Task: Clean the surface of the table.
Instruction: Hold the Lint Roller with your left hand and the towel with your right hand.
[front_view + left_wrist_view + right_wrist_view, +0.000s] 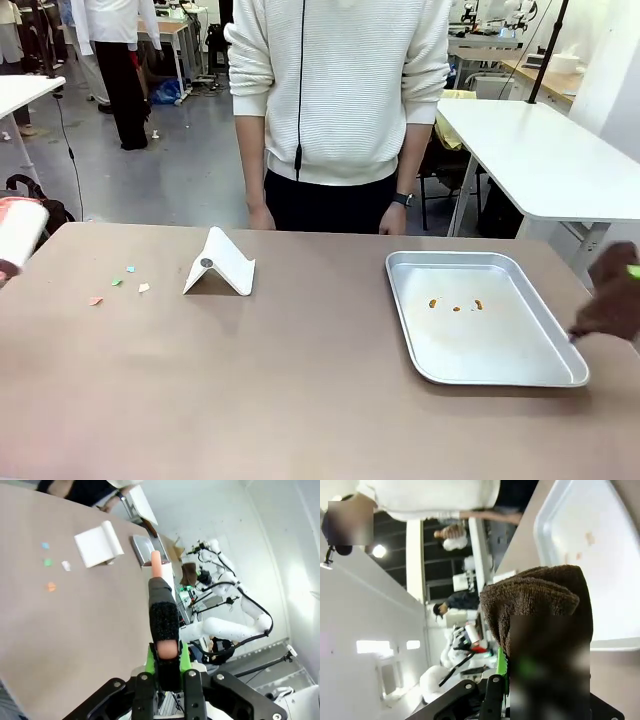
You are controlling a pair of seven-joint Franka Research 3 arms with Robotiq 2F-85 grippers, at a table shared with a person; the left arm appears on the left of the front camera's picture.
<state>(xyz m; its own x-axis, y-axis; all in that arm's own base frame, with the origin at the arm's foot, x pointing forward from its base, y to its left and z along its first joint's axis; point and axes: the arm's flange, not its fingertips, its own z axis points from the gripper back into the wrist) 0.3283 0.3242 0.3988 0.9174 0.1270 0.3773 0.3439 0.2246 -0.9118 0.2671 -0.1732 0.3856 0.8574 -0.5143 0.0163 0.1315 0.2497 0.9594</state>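
Brownish table (300, 400) carries a silver tray (497, 380). Just right of the tray, right gripper (629, 274) clamps a brown cloth (612, 302). Well left of it, left gripper (168, 662) is closed on a black-and-peach tool (164, 620).

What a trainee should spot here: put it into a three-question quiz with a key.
1. Pick one: the right gripper holds A) a brown cloth, B) a yellow sponge, C) nothing.
2. True or false: the coloured scraps lie inside the tray.
3. Fill in: the white folded stand rests on the ____.
Key: 1 A. 2 False: they lie on the bare tabletop, left of the stand. 3 table.
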